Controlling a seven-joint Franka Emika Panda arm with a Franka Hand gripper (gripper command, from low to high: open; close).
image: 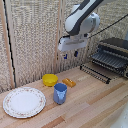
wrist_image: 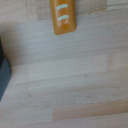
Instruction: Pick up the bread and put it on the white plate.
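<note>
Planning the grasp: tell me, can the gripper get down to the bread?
Probably yes: the gripper hangs above the bread, nothing lies between, and the blue cup and yellow bowl stand apart.

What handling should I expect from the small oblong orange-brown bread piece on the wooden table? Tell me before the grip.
The small oblong orange-brown bread piece looks tiny beside the blue cup, so it is probably light. It lies flat and elongated, so it should slide rather than roll. Its crust looks smooth in the wrist view, so it may be slippery.
</note>
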